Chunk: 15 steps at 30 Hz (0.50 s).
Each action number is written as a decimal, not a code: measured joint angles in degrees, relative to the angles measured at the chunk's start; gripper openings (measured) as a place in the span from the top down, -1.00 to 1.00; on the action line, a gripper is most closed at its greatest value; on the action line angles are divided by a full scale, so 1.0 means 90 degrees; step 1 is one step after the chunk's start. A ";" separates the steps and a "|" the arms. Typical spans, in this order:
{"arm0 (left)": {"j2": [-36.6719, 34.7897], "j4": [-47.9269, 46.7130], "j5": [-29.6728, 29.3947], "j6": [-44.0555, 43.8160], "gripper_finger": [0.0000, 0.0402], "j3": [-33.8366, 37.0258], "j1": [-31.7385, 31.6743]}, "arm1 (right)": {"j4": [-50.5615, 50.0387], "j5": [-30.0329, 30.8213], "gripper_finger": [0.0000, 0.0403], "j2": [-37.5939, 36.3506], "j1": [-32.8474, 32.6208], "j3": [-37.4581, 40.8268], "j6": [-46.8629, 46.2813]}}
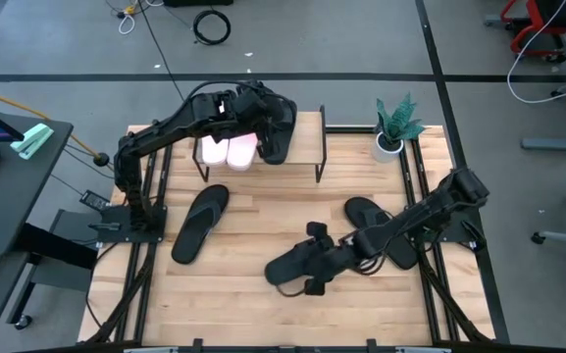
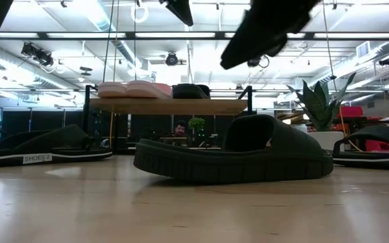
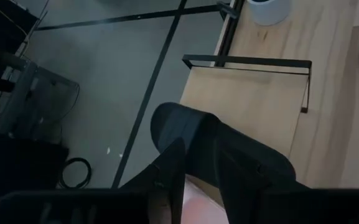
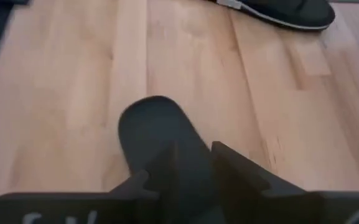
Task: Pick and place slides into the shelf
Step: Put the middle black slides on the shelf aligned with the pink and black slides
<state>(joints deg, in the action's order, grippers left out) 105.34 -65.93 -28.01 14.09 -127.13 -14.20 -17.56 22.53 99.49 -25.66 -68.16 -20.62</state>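
Shelf (image 1: 302, 149): low rack with a light board on a thin black frame, at the far edge of the table (image 1: 263, 304), beside a potted plant (image 1: 395, 126).
Slides already on the shelf: two pale pink slides (image 1: 226, 150) side by side on the board; a black slide on the shelf (image 1: 275, 137) lies just beside them.
Left gripper (image 1: 258, 106): over the shelf, at the black slide there. The left wrist view shows its fingers (image 3: 167, 180) on either side of that slide's strap, partly parted; whether they pinch it or have let go cannot be told.
Right gripper (image 1: 314, 265): low over the near middle of the table, above the black slide at centre (image 1: 287, 267). The right wrist view shows the fingers (image 4: 232, 168) above the slide with a gap between them; they hold nothing.
Slides left on the table: one black slide at left (image 1: 200, 223), lying diagonally; one black slide at right (image 1: 376, 218), partly under the right arm.
Handling, judged: moulded foam, so light, somewhat springy, with a matte surface that should not slip; nothing fragile.
Where to take hold, judged: across the wide strap, which gives two parallel faces and keeps the sole hanging level.
Risk, judged: a pinch near the toe or heel would let the slide swing.
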 joint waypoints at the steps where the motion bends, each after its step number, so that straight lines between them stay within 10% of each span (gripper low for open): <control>1: 0.0000 0.0002 -0.0002 0.0002 0.55 0.0000 0.0000 | -0.0209 0.0002 0.45 0.0140 0.0004 -0.0160 0.0011; 15: 0.0000 -0.0059 0.0000 0.0010 0.60 0.0002 0.0000 | -0.1877 0.0673 0.31 0.1049 0.0060 -0.0767 -0.1205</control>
<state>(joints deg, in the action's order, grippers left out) 105.34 -66.46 -28.01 14.17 -127.11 -14.20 -34.45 28.59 108.94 -25.12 -75.07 -31.46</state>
